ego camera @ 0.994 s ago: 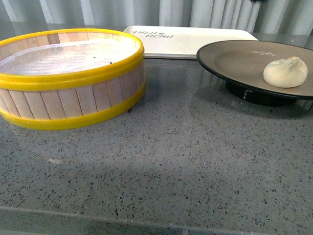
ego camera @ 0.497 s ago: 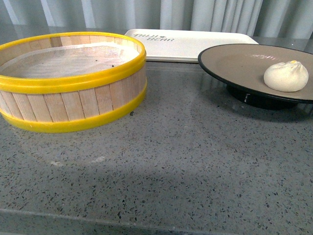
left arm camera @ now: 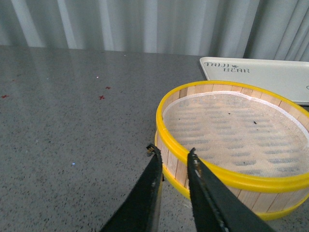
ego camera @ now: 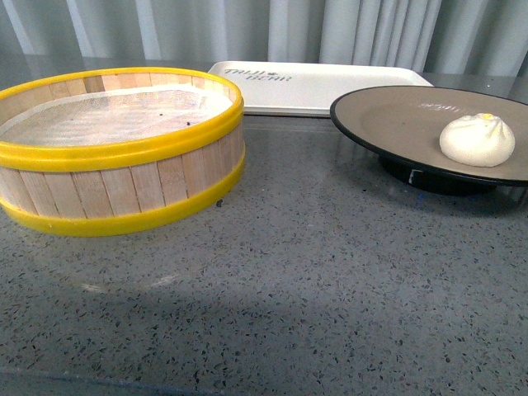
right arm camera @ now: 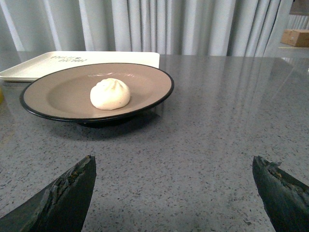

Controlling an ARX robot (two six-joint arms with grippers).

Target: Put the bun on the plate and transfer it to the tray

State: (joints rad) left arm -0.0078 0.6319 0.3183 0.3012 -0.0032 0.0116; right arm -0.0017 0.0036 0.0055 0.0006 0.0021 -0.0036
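On my right wrist feed, the right gripper (right arm camera: pixel 174 162) is nearest to me. Its two dark fingers (right arm camera: pixel 72 188) are spread wide apart and hold nothing, with bare grey speckled counter (right arm camera: pixel 203 145) between them. Past them sits the plate (right arm camera: pixel 58 94), brown inside with a black rim. The bun (right arm camera: pixel 110 94) rests on it, slightly off centre, pleats up. The plate stands on the counter, apart from the fingers.

On the left wrist feed, the left gripper (left arm camera: pixel 173 152) has its fingers drawn close, with only a narrow slit between them and nothing in it. Behind the tips I see the steamer basket (left arm camera: pixel 212 171), yellow-rimmed with wooden slats and a pale liner (left arm camera: pixel 231 130) in the bottom with a few dark specks on it. I cannot tell from this feed whether the tips touch its wall.

From the front camera, neither arm shows. The counter fills the foreground. The basket (ego camera: pixel 124 181) is on the left and the plate (ego camera: pixel 396 111) is on the right, with the bun (ego camera: pixel 477 140) towards its right side. The two stand apart.

Behind both, between them in my view, lies the tray (ego camera: pixel 330 82), cream-white with grey lettering near its left end. The plate's far rim overlaps the tray's near edge in the picture, so I cannot say whether they touch. A grey pleated curtain (ego camera: pixel 346 29) closes off the back.
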